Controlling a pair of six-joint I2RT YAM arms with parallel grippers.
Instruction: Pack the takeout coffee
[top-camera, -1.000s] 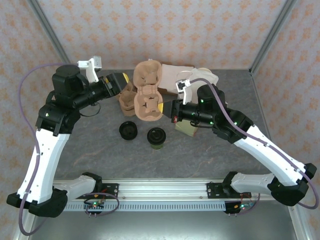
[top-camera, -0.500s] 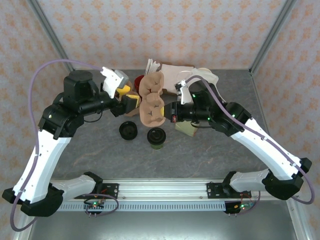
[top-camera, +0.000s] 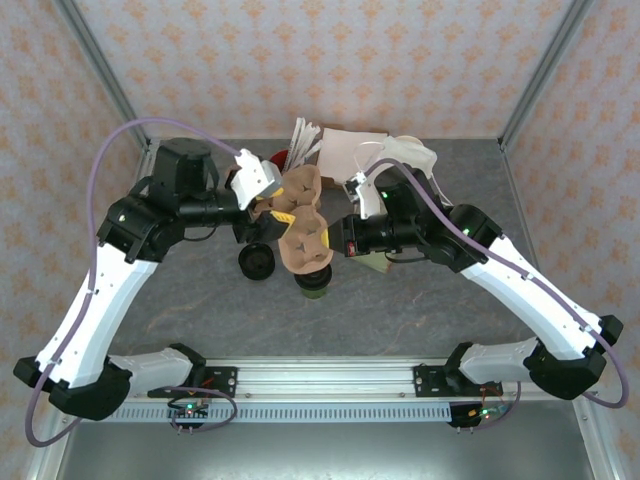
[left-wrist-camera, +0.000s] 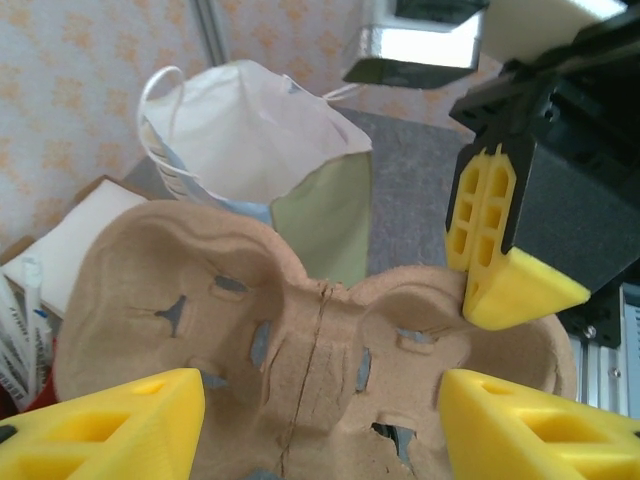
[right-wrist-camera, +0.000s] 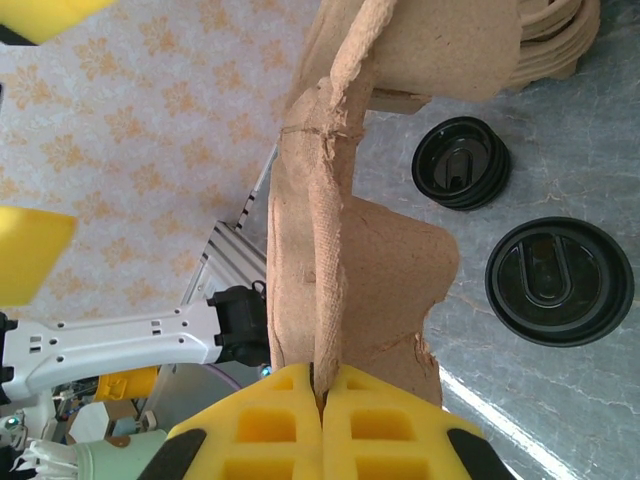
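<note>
Takeout coffee (top-camera: 314, 286): olive cup with a black lid, upright on the table (top-camera: 450, 320), front middle, between the two arms. From the right wrist camera I look down at a slant on the coffee (right-wrist-camera: 558, 280).
Coffee vs grippers: it stands apart from both and sits lower than both.
Cup carrier (top-camera: 303, 232): brown pulp tray, lifted off the table and tilted. It hangs over the coffee and covers the far part of the lid from the top camera. In the left wrist view a crack line runs down the middle of the carrier (left-wrist-camera: 315, 330).
Right gripper (top-camera: 334, 240): fingers pressed together on the carrier's edge. Seen at the right gripper (right-wrist-camera: 322, 385), the thin pulp wall is pinched between the yellow pads.
Left gripper (top-camera: 268, 205): fingers spread wide at the carrier's left end. At the left gripper (left-wrist-camera: 322, 400) the tray sits beyond the yellow fingertips. I cannot tell whether either pad touches it.
Loose black lid (top-camera: 257, 262): flat on the table, just left of the coffee, not touching it. The right wrist camera also shows the lid (right-wrist-camera: 460, 163).
Paper bag (left-wrist-camera: 270, 150): white, mouth open upward, green side panel, standing behind the carrier. From above I see the bag (top-camera: 400, 155) at the rear right.
Stack of carriers (right-wrist-camera: 555, 35): on the table beyond the loose lid.
</note>
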